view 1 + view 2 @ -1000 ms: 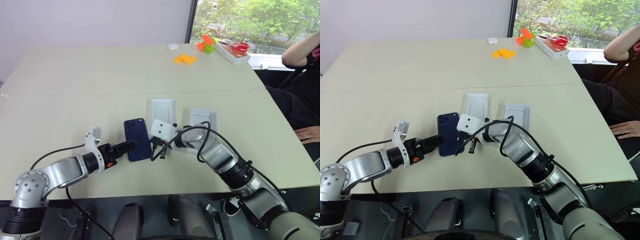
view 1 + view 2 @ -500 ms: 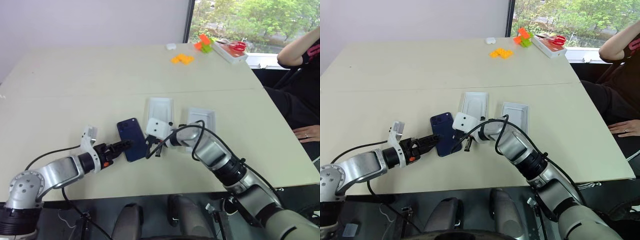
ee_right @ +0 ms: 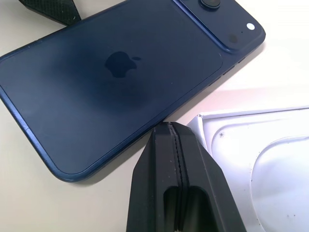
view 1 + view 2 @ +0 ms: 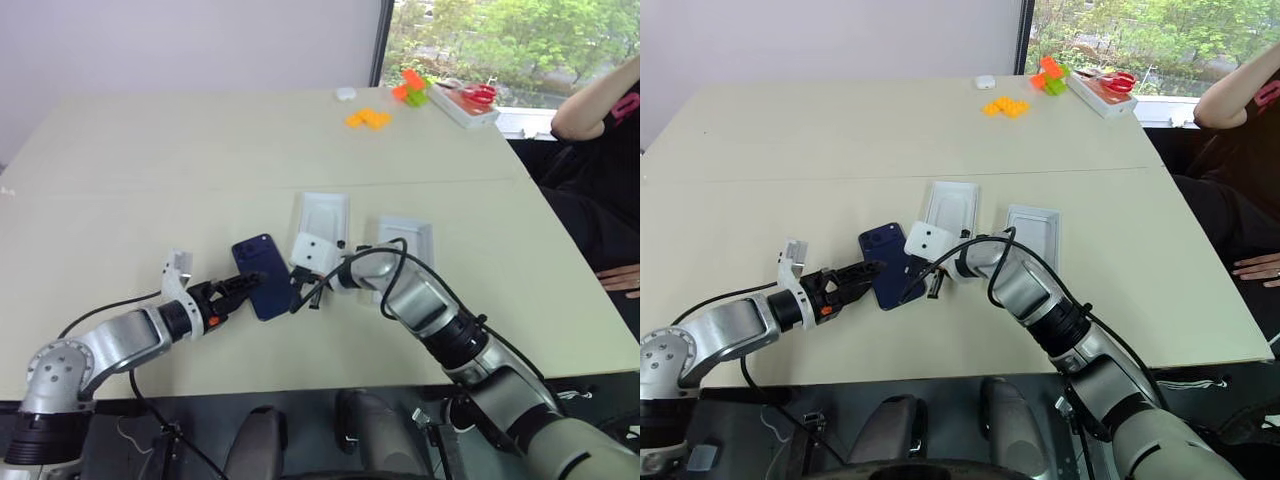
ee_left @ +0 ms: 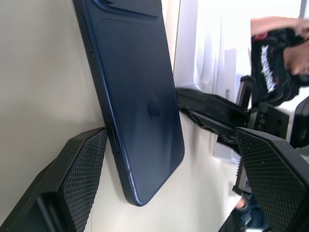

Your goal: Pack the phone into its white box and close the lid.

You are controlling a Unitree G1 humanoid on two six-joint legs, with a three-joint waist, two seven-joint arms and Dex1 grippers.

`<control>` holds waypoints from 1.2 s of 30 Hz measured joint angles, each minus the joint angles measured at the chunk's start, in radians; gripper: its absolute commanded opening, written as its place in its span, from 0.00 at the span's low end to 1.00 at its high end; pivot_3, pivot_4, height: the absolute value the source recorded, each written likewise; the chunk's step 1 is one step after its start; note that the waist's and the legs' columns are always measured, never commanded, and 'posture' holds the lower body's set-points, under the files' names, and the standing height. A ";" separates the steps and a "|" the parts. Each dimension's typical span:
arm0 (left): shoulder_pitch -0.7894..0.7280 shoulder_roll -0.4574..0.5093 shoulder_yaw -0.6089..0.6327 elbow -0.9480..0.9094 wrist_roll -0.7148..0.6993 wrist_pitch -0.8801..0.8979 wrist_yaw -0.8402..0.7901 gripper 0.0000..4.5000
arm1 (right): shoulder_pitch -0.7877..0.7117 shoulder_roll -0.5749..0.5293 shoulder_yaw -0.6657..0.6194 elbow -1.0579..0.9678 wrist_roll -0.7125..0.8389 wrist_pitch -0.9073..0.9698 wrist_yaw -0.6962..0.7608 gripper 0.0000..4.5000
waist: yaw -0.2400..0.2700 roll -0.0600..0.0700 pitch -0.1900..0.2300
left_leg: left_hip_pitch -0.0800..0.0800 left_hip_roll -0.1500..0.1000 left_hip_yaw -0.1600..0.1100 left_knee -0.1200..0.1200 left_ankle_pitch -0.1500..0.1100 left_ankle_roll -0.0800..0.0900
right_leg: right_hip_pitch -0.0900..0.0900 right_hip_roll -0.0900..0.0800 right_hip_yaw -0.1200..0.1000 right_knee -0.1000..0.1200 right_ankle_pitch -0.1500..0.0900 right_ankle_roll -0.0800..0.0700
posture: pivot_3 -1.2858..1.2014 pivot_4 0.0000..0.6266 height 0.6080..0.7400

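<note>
An office or test room — a wide beige worktop (image 4: 200, 150) against a plain wall (image 4: 180, 40), a big window (image 4: 500, 35) onto trees, and a seated person (image 4: 600, 150) at its edge.

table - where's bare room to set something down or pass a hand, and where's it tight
Free: the wide stretch of table behind the phone, up to the orange bricks, and the strip right of the two white trays. Crowded: around the phone, with the open left gripper and shut right gripper flanking it.
</note>
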 measured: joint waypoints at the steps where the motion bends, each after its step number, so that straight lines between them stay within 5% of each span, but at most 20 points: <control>1: -0.009 -0.004 -0.001 -0.001 0.000 -0.002 0.016 0.98 | 0.000 0.000 -0.001 0.000 0.000 0.001 0.001 0.00 | 0.001 0.000 0.000 | 0.000 0.000 0.000 0.000 0.000 0.000 | 0.000 0.000 0.000 0.000 0.000 0.000 | 0.52 0.24 0.92; 11: -0.026 -0.049 0.002 -0.014 0.005 -0.021 0.083 0.98 | 0.002 0.002 -0.024 -0.002 0.008 0.028 0.023 0.00 | 0.004 0.000 0.000 | -0.001 -0.001 0.000 0.000 0.000 0.000 | 0.000 -0.001 0.000 -0.001 0.000 0.000 | 0.52 0.24 0.92; 22: -0.102 0.055 -0.061 -0.040 -0.017 -0.012 0.232 0.98 | 0.009 0.016 -0.015 -0.008 0.013 0.027 0.036 0.00 | -0.006 0.000 0.000 | 0.000 0.000 0.000 -0.001 0.000 0.000 | 0.000 0.000 0.000 -0.001 0.000 0.000 | 0.52 0.24 0.92; 36: -0.137 -0.018 -0.057 -0.050 -0.018 -0.032 0.364 0.98 | 0.011 0.014 -0.012 -0.010 0.012 0.020 0.048 0.00 | -0.003 0.000 0.000 | 0.001 0.000 0.000 -0.001 0.000 -0.001 | 0.001 0.000 0.000 -0.001 0.000 0.000 | 0.52 0.24 0.92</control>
